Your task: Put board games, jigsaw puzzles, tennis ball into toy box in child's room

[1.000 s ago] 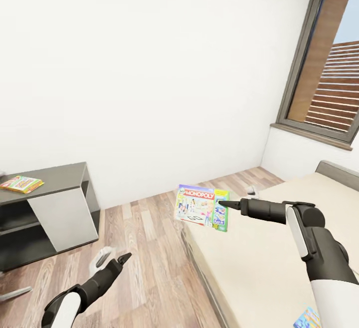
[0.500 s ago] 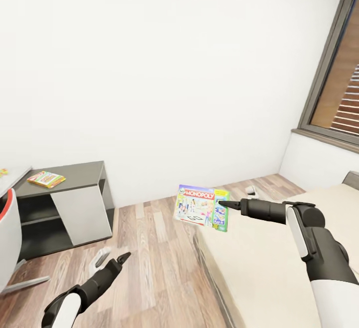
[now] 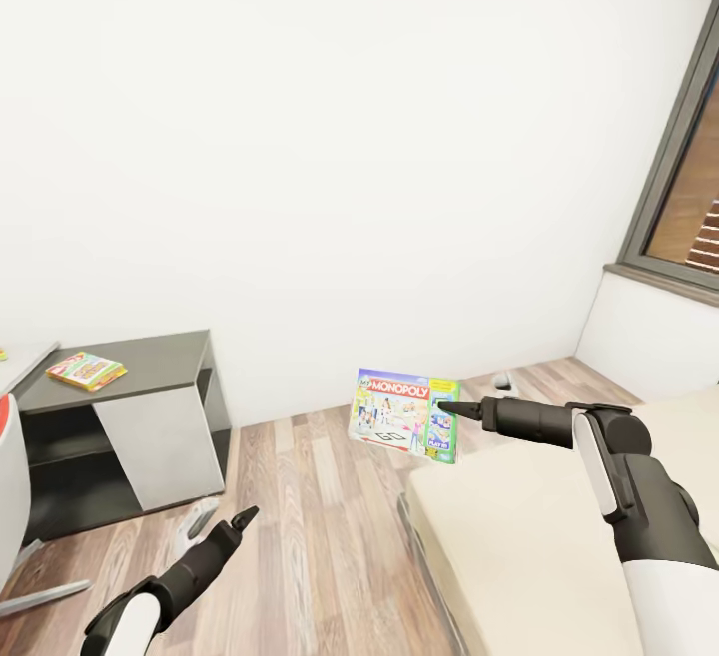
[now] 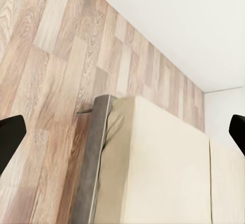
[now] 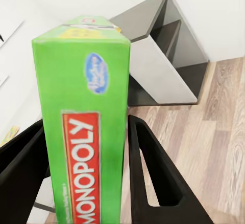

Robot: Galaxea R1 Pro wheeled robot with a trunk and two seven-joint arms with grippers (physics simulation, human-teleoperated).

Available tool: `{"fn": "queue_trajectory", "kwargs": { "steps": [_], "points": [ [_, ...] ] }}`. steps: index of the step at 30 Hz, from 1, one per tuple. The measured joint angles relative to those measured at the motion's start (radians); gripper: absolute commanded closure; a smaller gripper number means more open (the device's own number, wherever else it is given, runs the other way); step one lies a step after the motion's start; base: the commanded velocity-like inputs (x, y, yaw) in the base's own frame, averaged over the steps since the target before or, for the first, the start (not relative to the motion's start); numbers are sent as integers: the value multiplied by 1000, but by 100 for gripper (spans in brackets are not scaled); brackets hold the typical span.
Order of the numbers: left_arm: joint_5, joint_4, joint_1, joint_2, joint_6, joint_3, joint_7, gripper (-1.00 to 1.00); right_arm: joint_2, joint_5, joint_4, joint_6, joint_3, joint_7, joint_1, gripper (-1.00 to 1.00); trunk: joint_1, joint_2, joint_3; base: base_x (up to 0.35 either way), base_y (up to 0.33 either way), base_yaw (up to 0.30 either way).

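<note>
My right gripper (image 3: 445, 406) is shut on a Monopoly board game box (image 3: 404, 428) and holds it upright in the air above the floor, near the corner of the bed (image 3: 519, 536). In the right wrist view the box's green edge (image 5: 84, 132) sits between the two black fingers (image 5: 153, 173). Low at the left, my left gripper (image 3: 243, 517) hangs open over the floor with nothing in it; its fingertips (image 4: 10, 137) stand wide apart in the left wrist view. A flat colourful box (image 3: 87, 370) lies on a dark grey shelf unit (image 3: 150, 351).
The beige bed with its grey frame (image 4: 94, 162) takes up the lower right. A white chair with a red rim (image 3: 6, 466) stands at the far left. A window (image 3: 689, 207) is at the right. A white part of my gripper shows against the wooden floor (image 3: 300, 496).
The whole view has swung to the left: shelf, bed and window have slid right in the picture. Both arms keep their pose, and the Monopoly box stays in the right gripper.
</note>
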Motion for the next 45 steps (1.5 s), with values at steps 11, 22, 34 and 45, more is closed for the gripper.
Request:
{"fn": "queue_trajectory", "kwargs": {
  "steps": [11, 22, 34, 45],
  "points": [
    [2, 0, 3, 2, -1, 1, -12, -100, 0, 2, 0, 0, 1, 0, 0, 100, 0, 0, 0, 228, 262, 167],
    [2, 0, 3, 2, -1, 1, -13, -100, 0, 2, 0, 0, 1, 0, 0, 100, 0, 0, 0, 201, 287, 287],
    [1, 0, 6, 2, -4, 0, -13, -100, 0, 3, 0, 0, 1, 1, -1, 100, 0, 0, 0, 274, 64, 298],
    [1, -14, 8, 1, -3, -6, -18, -100, -1, 3, 0, 0, 0, 1, 0, 100, 0, 0, 0, 315, -116, 140]
  ]
}}
